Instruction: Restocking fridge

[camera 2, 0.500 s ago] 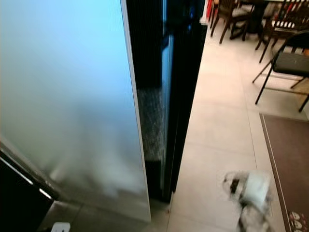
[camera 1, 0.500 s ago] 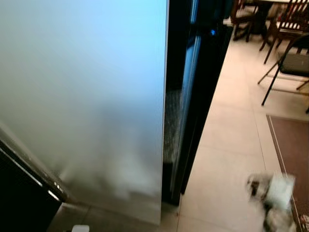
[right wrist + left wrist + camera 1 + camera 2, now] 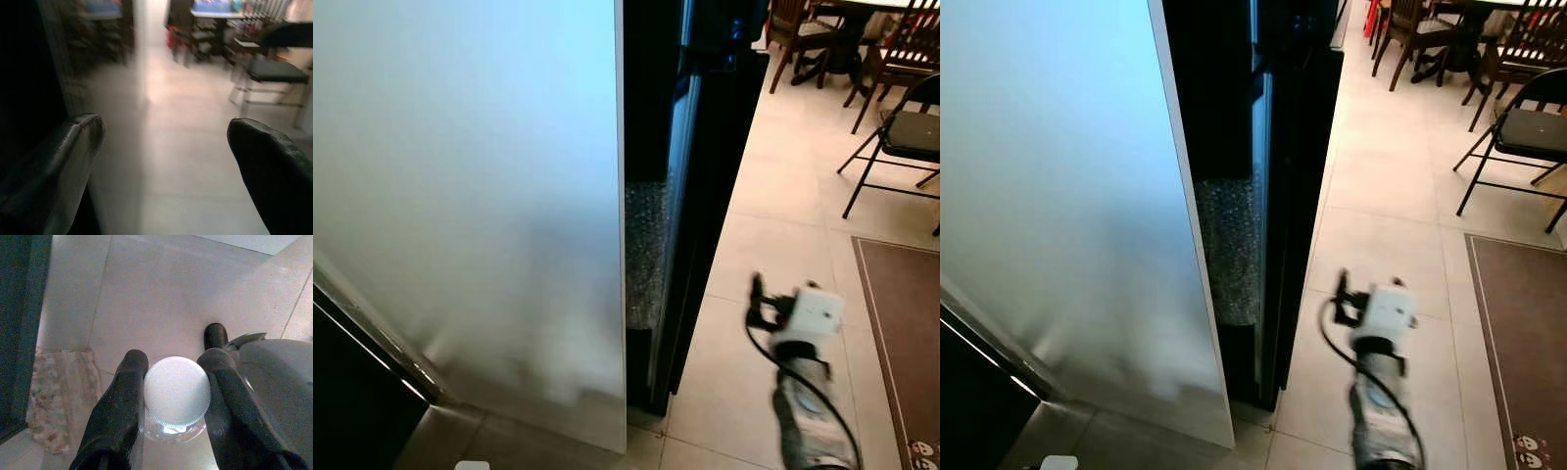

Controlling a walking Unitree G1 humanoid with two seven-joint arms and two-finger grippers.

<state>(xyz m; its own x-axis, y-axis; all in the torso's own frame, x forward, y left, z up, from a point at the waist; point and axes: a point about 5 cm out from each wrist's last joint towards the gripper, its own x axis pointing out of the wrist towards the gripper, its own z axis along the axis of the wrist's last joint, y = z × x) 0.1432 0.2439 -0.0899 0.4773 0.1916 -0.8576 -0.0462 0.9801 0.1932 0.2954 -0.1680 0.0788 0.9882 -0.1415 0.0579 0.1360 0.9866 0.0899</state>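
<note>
pale, glossy floor tiles [image 3: 773, 225] with thin grout lines run back to a dining corner, where dark wooden chairs [image 3: 891, 49] stand at a table and a black folding metal chair [image 3: 901, 137] stands nearer. a brown rug with a lighter border [image 3: 906, 323] lies along the right edge of the floor. the left of the head views is taken up by a broad, smooth, pale panel with a soft sheen [image 3: 470, 196], seen close. just beside its straight edge stands a tall glossy black fridge [image 3: 705, 176], with a strip of bubbly, pebbled material [image 3: 644, 255] showing in the narrow dark gap between panel and black body.

the right gripper [image 3: 1341, 294] is out in front over the tiles, just to the right of the black fridge, on a silver arm with a white boxy wrist block [image 3: 1386, 313] and a black cable. its wrist view shows the two rounded black fingers [image 3: 63, 161] spread wide apart with nothing between them.

the left gripper [image 3: 173, 382], seen through its wrist camera, points down at the tiled floor. its two matte black fingers [image 3: 122, 406] are closed against the sides of a clear plastic bottle with a white ribbed screw cap [image 3: 177, 390], seen from above. near it, a mottled beige stone strip [image 3: 58, 401] meets a dark panel.
</note>
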